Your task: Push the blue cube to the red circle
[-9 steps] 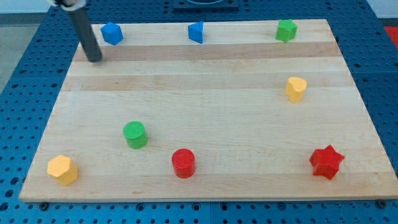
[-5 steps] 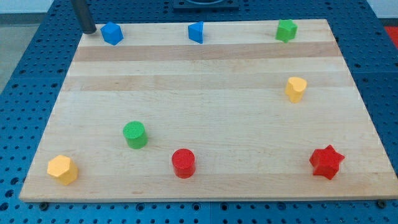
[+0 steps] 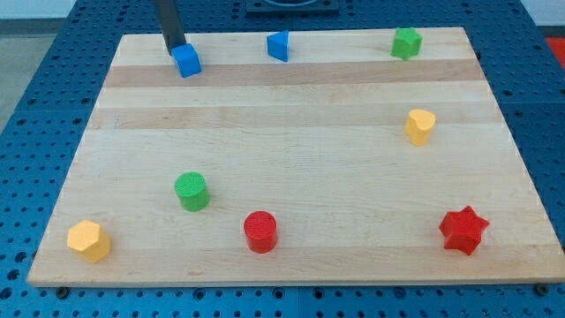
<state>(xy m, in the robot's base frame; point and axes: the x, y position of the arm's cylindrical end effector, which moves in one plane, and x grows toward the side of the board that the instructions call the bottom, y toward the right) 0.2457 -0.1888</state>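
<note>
Pale wood board (image 3: pixel 291 115) on blue pegboard. My tip (image 3: pixel 177 49), a bare rod holding nothing, touches the blue cube (image 3: pixel 186 60) at its 11 o'clock side, near the top-left corner. With the red circle (image 3: pixel 260 231) toward 5 o'clock, I judge centred pushing best, correcting sideways slip.

this is looking like a robotics lab bench: a pale wooden board (image 3: pixel 291 132) is lying on a blue metal plate (image 3: pixel 35 132) drilled with a regular grid of mounting holes, showing past every edge. small moulded coloured test blocks are sitting scattered near the board's edges and corners.
</note>
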